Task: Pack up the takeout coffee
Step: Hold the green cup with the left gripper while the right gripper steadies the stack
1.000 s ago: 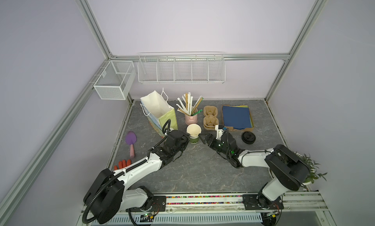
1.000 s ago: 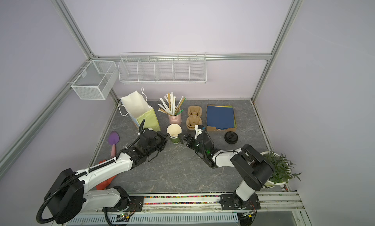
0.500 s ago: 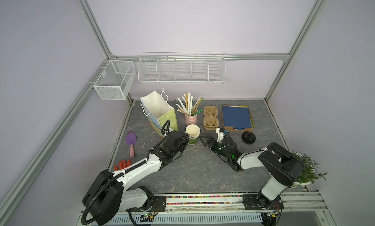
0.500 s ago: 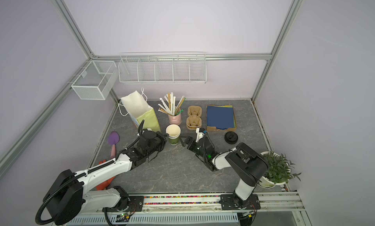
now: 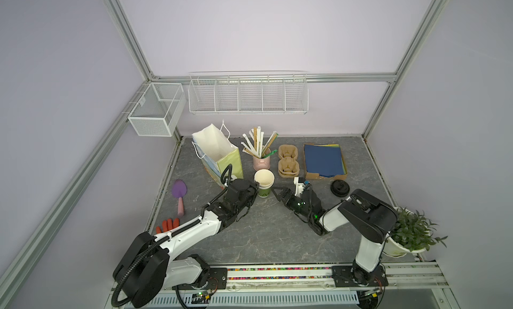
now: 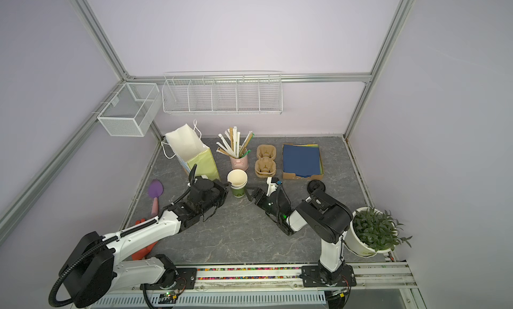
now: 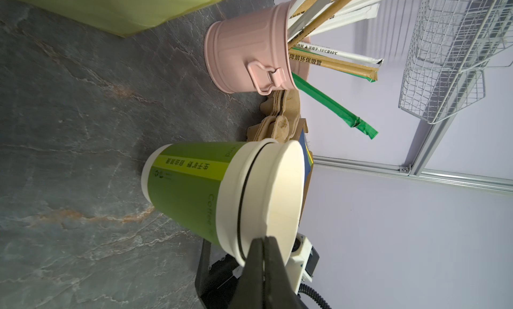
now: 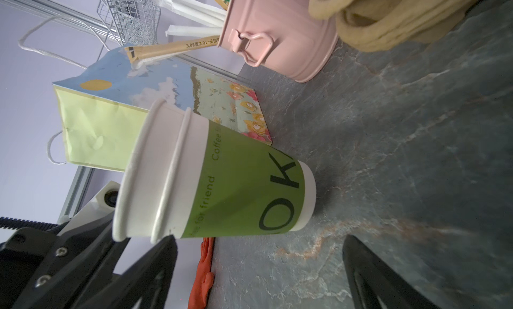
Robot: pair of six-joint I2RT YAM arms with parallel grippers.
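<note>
On the table (image 5: 266, 238) the takeout coffee cup (image 5: 264, 178) (image 7: 277, 188) sits nested in the green paper cup (image 5: 263, 193) (image 7: 188, 188), upright, just in front of the pink bucket of wrapped straws (image 5: 261, 163) and beside the paper bag (image 5: 231, 166); only its pale top band and cream inside show, plus a thin dark line where it meets the green cup's rim in the left wrist view. The left hand (image 5: 257, 186) (image 7: 262, 241) is closed, fingers pressed flat together, tips right at the nested cup's rim on the bag side; cannot tell whether the paper wall is pinched between them or the tips just touch it. The right hand (image 5: 275, 191) (image 8: 258, 239) is open wide, one finger low by the table and the other up at rim height, pointing at the green cup from the opposite side, tips just short of it, closed on nothing; in the right wrist view one fingertip (image 8: 163, 254) lies close to the green cup's rim. Versus a second ago: both cups in the same spot, still stacked; left hand barely shifted and closed as before; right hand has shifted slightly toward the front of the table, equally wide open, and its elbow has swung in toward the middle of the table. The black lid (image 5: 339, 187) and pulp cup carriers (image 5: 288, 163) lie where they were, beyond the right arm
</note>
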